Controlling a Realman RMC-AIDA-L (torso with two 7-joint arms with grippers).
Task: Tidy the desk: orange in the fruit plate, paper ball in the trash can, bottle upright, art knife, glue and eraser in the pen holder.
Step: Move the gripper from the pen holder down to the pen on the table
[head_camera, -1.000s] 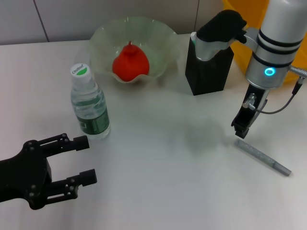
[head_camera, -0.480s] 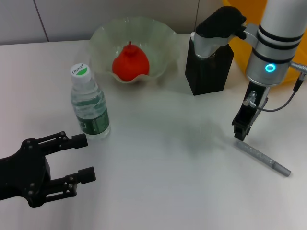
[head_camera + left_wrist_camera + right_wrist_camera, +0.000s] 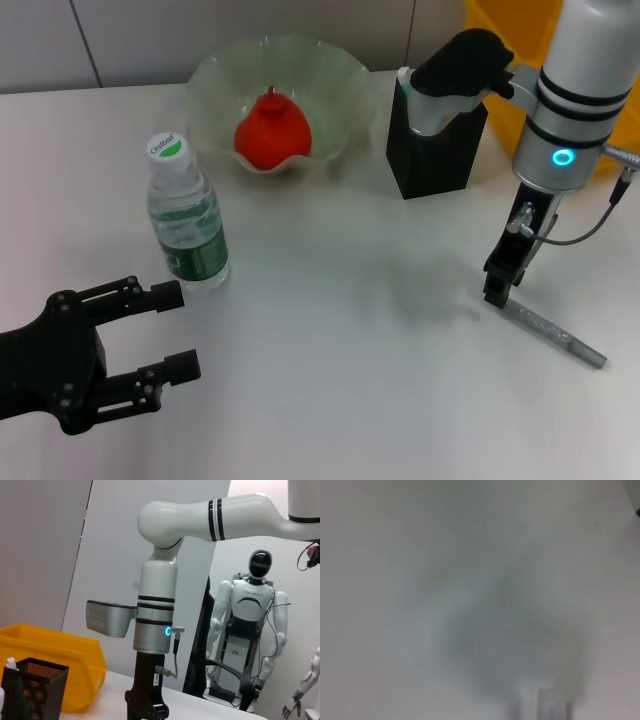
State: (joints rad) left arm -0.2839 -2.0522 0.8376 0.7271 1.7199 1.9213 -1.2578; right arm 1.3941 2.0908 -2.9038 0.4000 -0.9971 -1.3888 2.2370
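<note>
The red-orange orange [image 3: 272, 130] lies in the pale-green fruit plate [image 3: 215, 80] at the back. Left of centre, the bottle [image 3: 188, 218] stands upright. The black mesh pen holder [image 3: 435, 150] [image 3: 32, 687] stands at the back right, with a white-topped item in its corner that I cannot identify. At the right, the grey art knife [image 3: 555, 337] lies flat on the table. My right gripper [image 3: 497, 288] hangs straight down at the knife's far end. My left gripper [image 3: 178, 332] rests open and empty at the front left. Paper ball, glue and eraser are out of view.
The yellow trash can [image 3: 510, 30] [image 3: 55, 655] stands behind the pen holder at the back right. The right arm's wrist housing [image 3: 460, 65] hangs to the right of the holder. A white humanoid robot [image 3: 252, 625] stands far off beyond the table.
My right gripper has sunk lower and edged toward the far end of the art knife. The left arm has barely moved.
</note>
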